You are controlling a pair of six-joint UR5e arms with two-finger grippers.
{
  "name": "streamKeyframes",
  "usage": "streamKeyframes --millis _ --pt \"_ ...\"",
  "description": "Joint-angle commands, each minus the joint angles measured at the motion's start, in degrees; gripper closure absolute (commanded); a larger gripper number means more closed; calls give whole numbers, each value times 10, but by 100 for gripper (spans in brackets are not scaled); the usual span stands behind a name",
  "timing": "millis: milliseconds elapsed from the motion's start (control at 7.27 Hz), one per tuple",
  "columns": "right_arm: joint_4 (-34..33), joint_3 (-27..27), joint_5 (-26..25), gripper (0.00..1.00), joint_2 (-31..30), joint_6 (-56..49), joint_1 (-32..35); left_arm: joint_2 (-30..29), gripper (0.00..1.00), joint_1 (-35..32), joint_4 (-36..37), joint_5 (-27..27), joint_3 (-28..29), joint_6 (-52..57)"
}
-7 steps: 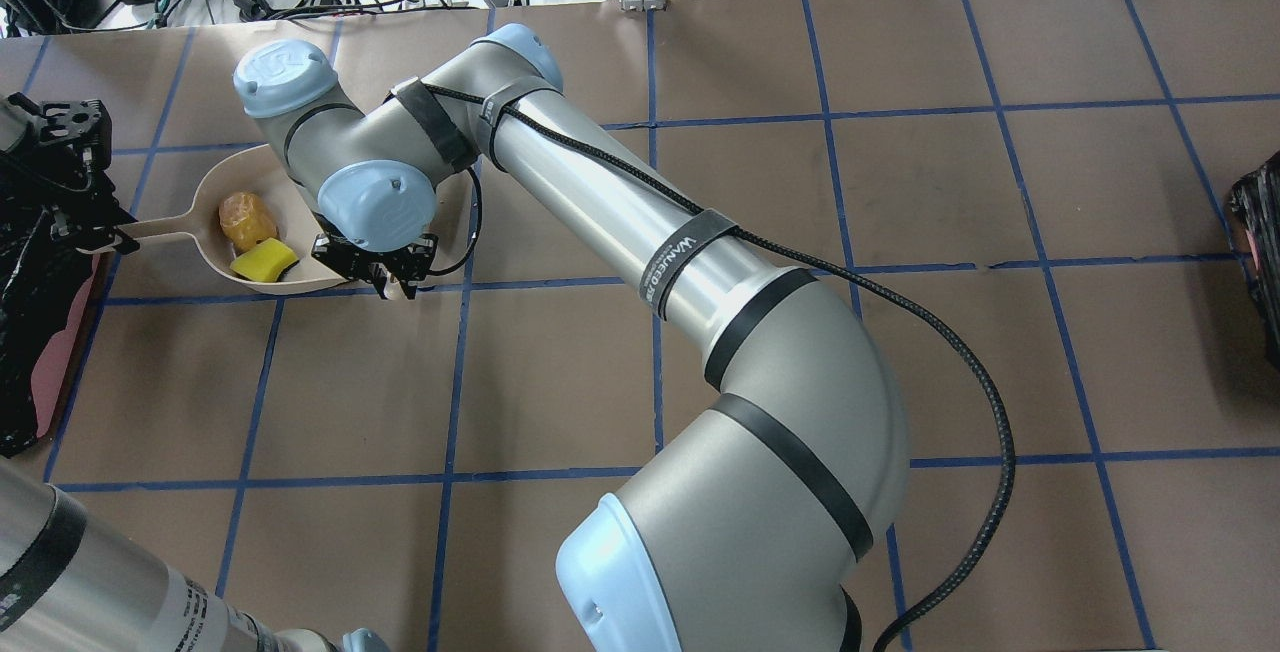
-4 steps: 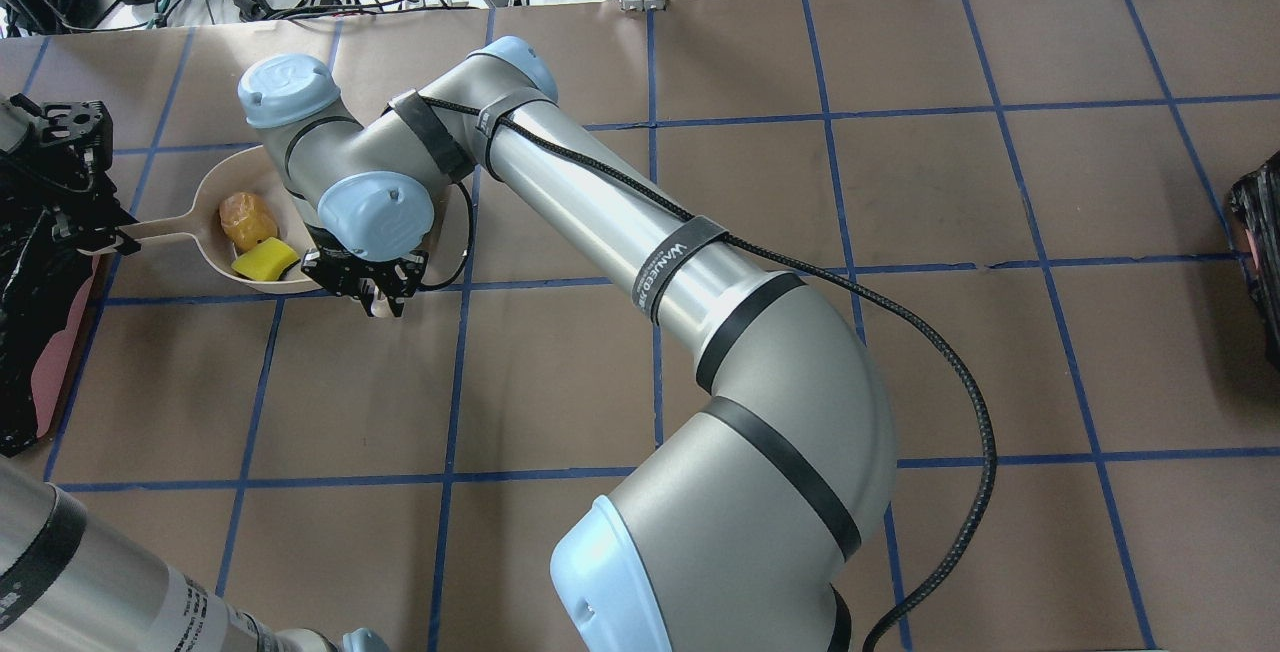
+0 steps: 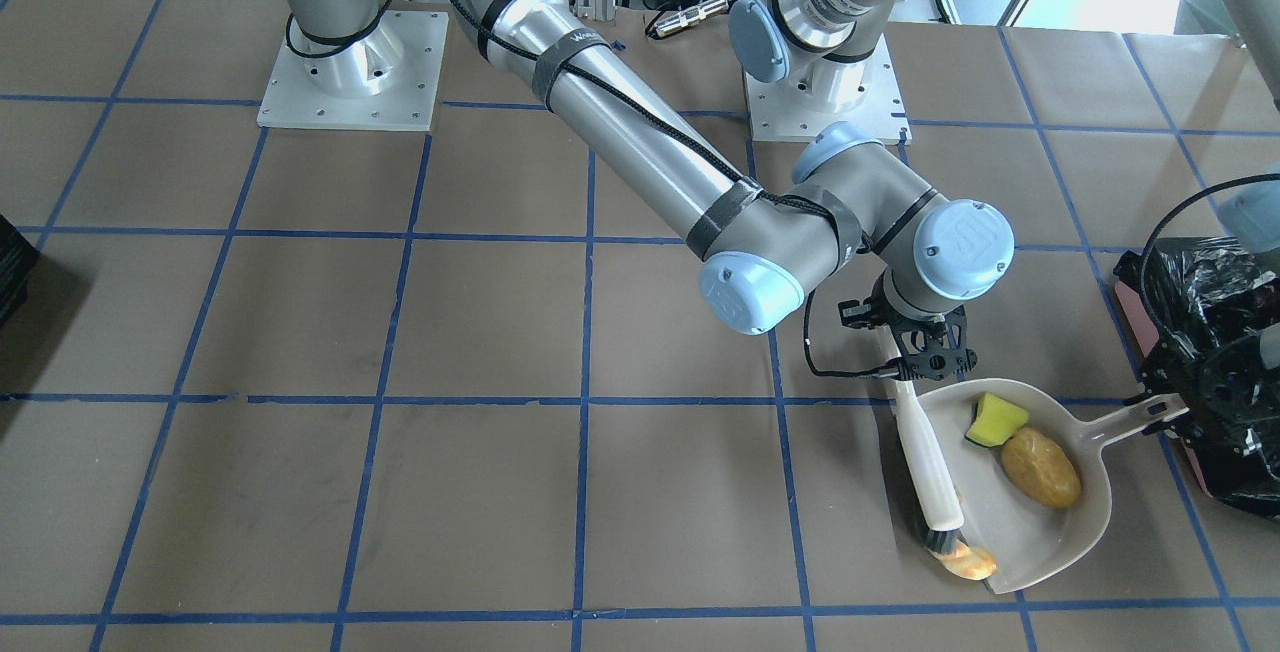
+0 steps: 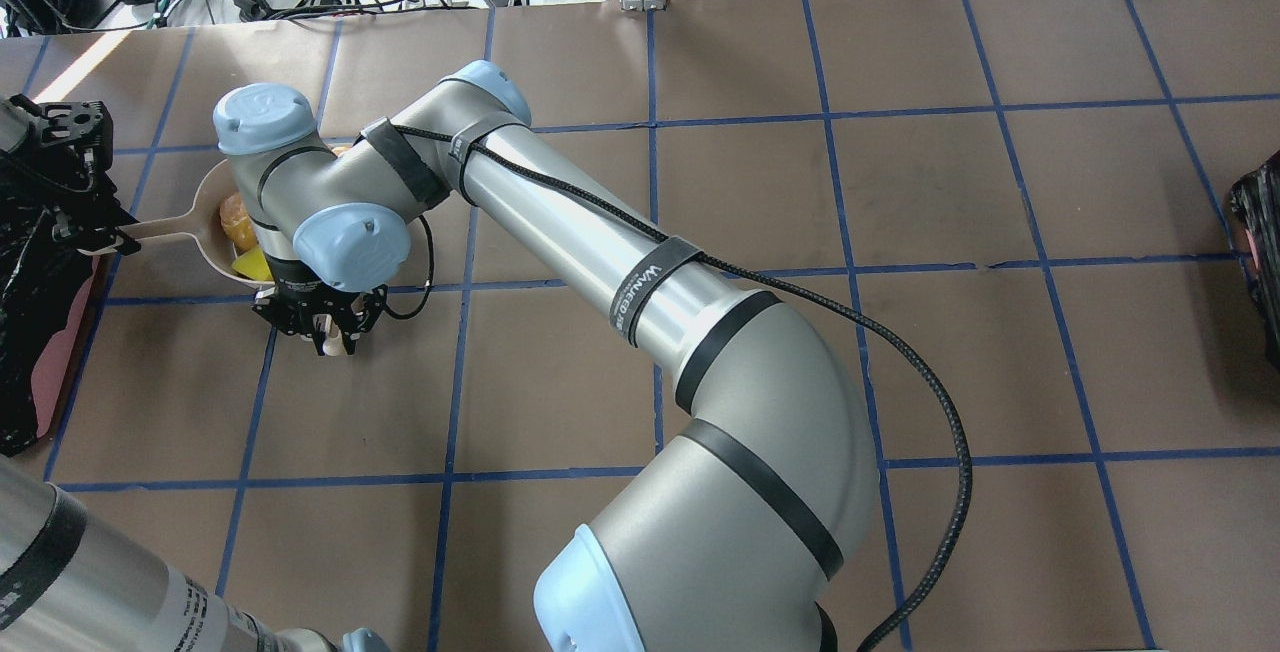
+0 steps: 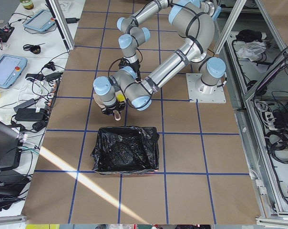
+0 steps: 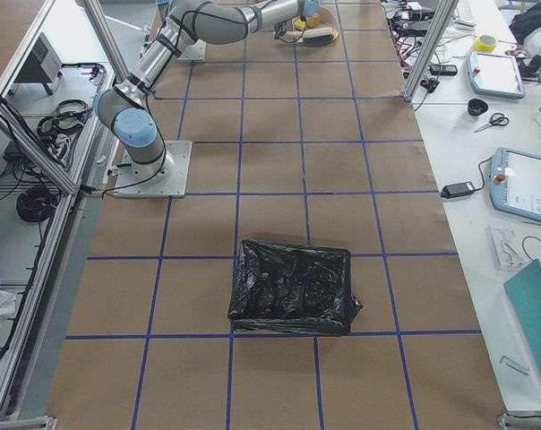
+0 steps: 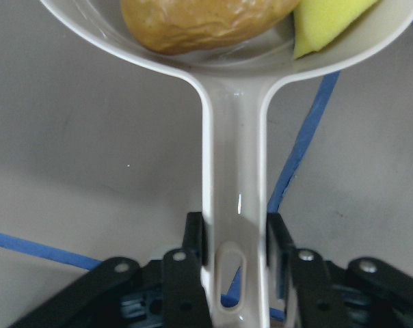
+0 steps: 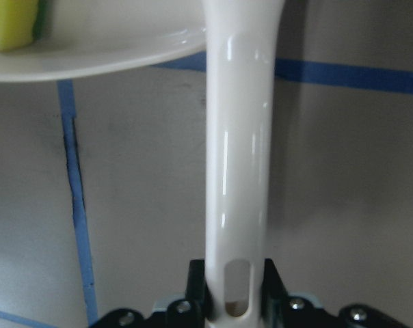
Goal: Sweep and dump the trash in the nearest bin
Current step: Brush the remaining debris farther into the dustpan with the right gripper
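Observation:
The white dustpan (image 3: 1040,532) lies on the table and holds the yellow-green sponge wedge (image 3: 997,420) and the brown potato piece (image 3: 1041,468). The tan croissant (image 3: 968,561) sits at the pan's open lip, touching the bristles of the white brush (image 3: 925,462). My right gripper (image 3: 915,364) is shut on the brush handle (image 8: 239,137). My left gripper (image 7: 235,253) is shut on the dustpan handle (image 7: 235,171), beside the black-lined bin (image 3: 1210,332). In the overhead view my right wrist covers most of the pan (image 4: 210,222).
The bin (image 5: 126,150) stands right next to the dustpan handle, at the table's left end. A second black-lined bin (image 6: 293,287) stands at the far right end. My right arm (image 4: 620,272) stretches across the table's middle.
My right gripper has moved with the brush toward the robot's side and leftward in the overhead view, now covering more of the pan. My left gripper and the dustpan have stayed put.

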Motion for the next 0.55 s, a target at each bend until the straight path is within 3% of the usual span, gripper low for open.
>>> streamKeyframes --millis 0,412 --pt "-30 0 21 100 8 -16 28 0 100 0 0 0 0 0" --pt "-45 -7 14 100 3 -17 44 2 100 0 1 0 0 0"
